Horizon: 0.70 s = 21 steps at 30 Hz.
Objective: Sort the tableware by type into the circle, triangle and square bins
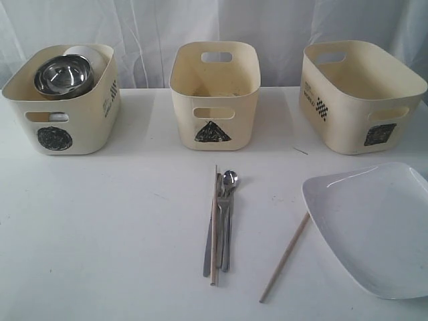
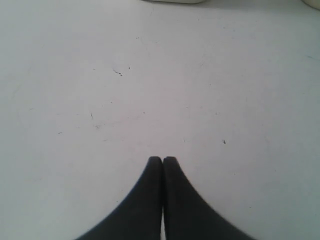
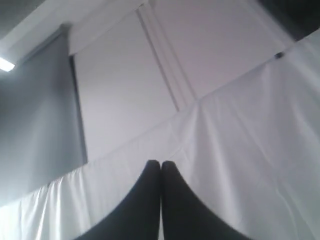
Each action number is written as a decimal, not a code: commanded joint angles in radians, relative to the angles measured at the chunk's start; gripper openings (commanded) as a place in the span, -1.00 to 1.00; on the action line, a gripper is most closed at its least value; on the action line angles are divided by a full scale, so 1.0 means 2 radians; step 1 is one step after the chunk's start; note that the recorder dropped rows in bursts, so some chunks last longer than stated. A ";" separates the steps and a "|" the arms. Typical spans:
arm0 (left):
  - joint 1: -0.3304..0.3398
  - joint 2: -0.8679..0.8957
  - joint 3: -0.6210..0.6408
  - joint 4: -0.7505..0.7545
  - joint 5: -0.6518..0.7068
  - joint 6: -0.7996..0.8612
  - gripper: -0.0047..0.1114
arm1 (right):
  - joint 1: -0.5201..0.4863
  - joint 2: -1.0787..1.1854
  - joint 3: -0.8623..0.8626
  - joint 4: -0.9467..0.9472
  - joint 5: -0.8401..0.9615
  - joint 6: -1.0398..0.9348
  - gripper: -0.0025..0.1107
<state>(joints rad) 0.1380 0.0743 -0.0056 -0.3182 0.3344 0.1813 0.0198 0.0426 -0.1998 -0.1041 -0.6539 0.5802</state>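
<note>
A steel bowl (image 1: 63, 75) and a white bowl (image 1: 91, 55) rest in the circle bin (image 1: 83, 127) at the back left. The triangle bin (image 1: 184, 114) stands at the back middle and the square bin (image 1: 348, 114) at the back right. A spoon (image 1: 230, 178), fork (image 1: 227, 251), knife (image 1: 207, 257) and one wooden chopstick (image 1: 214, 227) lie bundled at the table's centre. The second chopstick (image 1: 284, 257) lies slanted, its far end by the large white plate (image 1: 381, 227). No mugs show. My left gripper (image 2: 162, 159) is shut and empty over bare table. My right gripper (image 3: 160, 162) is shut and empty, facing a white curtain. Neither appears in the exterior view.
A white curtain (image 1: 267, 27) hangs behind the bins. The plate overhangs the exterior view's right edge. In the left wrist view, a bin's lower edge (image 2: 172, 1) shows at the far side of the table.
</note>
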 commanded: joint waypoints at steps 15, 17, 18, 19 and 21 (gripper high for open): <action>0.000 -0.002 0.003 -0.003 -0.001 0.002 -0.92 | 0.001 0.668 -0.210 -0.398 0.034 0.487 -0.96; 0.000 -0.002 0.003 -0.003 -0.001 0.002 -0.92 | 0.001 0.694 -0.210 -0.398 0.035 0.526 -0.96; 0.000 -0.002 0.003 -0.003 -0.001 0.002 -0.92 | 0.001 0.702 -0.210 -0.398 0.041 0.526 -0.96; 0.000 -0.002 0.003 -0.003 -0.001 0.002 -0.92 | 0.001 0.711 -0.210 -0.398 0.056 0.522 -0.96; 0.000 -0.002 0.003 -0.003 -0.001 0.002 -0.92 | 0.001 0.720 -0.210 -0.398 0.083 0.526 -0.96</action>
<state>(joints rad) 0.1380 0.0743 -0.0056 -0.3182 0.3344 0.1813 0.0207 1.4562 -0.6094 -0.8970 -0.5430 1.5891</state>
